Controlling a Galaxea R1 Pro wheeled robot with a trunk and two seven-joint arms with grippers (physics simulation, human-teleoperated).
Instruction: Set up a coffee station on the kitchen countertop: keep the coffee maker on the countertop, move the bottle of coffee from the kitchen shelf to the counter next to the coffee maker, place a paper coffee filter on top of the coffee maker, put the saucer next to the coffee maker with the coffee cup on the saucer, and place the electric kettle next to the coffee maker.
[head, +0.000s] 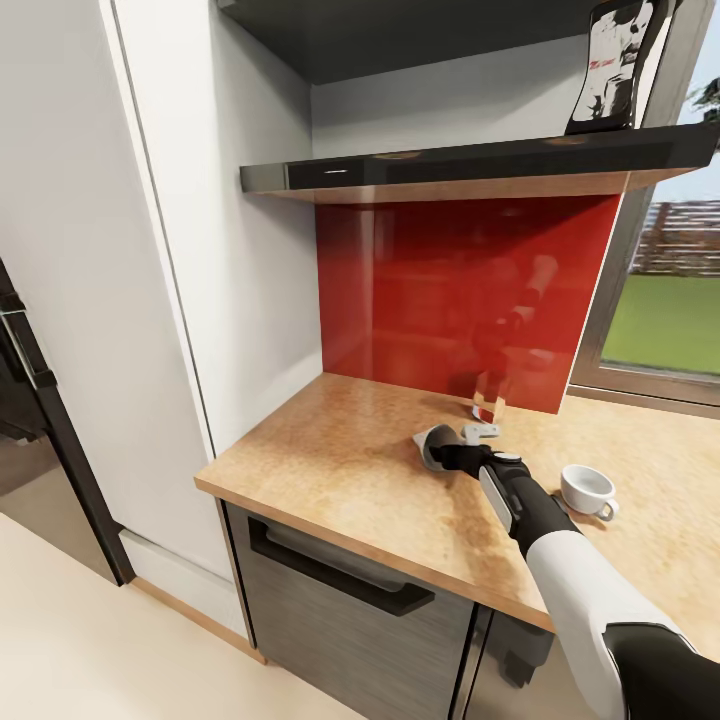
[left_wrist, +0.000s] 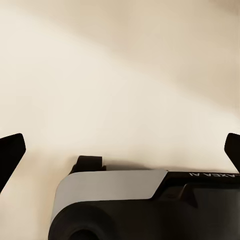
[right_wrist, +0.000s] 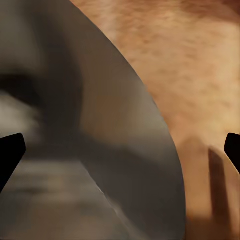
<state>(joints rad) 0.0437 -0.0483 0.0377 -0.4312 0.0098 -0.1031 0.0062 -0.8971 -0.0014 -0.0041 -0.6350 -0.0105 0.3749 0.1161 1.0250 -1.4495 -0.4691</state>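
Note:
My right gripper (head: 452, 446) reaches over the kitchen countertop (head: 340, 470) in front of the red backsplash. The paper coffee filter, looking grey in shadow, sits right at its fingertips. In the right wrist view the paper coffee filter looms close between the two fingers (right_wrist: 10, 155), which stand wide apart and open. The white coffee cup (head: 588, 490) rests on the counter to the right of my forearm. The bottle of coffee (head: 620, 60) stands on the thin dark kitchen shelf (head: 480, 165) above. My left gripper (left_wrist: 120, 150) hangs open over pale floor.
A white tall cabinet (head: 200, 250) borders the counter's left end. A thicker dark slab (head: 400, 30) hangs above the shelf. A window (head: 670, 300) is at the right. A dark drawer front with a handle (head: 340, 575) sits below the counter edge.

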